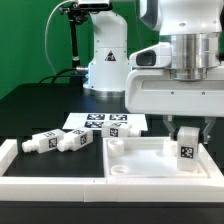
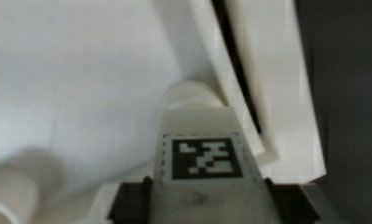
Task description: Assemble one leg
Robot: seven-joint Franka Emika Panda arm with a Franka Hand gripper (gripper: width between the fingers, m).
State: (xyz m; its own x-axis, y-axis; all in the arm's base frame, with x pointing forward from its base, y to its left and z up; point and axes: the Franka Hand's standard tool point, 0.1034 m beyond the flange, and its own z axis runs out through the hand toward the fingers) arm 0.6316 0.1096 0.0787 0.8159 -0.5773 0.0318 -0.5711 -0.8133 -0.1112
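A leg (image 1: 185,149) is held upright by the gripper (image 1: 186,134) over the near right corner of the large white square panel (image 1: 140,165), on the exterior view's right. The jaws are pinched on the leg from both sides, with a black-and-white tag on the leg's face shown between them. The leg's lower end is set at or just above the panel's floor, close inside the raised rim; whether it touches cannot be told.

In the wrist view, the same leg (image 2: 208,140) is seen from above, its tag facing the camera and its lower end pointed down at the panel's corner. The dark fingers (image 2: 144,200) are pressed against its sides. A rounded white boss (image 2: 9,190) is seen on the panel floor nearby.

Three more legs are laid on the black table (image 1: 30,110), on the exterior view's left: one (image 1: 40,142) nearest the left, one (image 1: 73,141) beside it, and one (image 1: 112,133) just beside the panel's far left corner. The marker board (image 1: 100,121) is laid flat behind them. A white rail (image 1: 50,185) is run along the near edge of the table. A green backdrop (image 1: 25,40) is hung at the far side.
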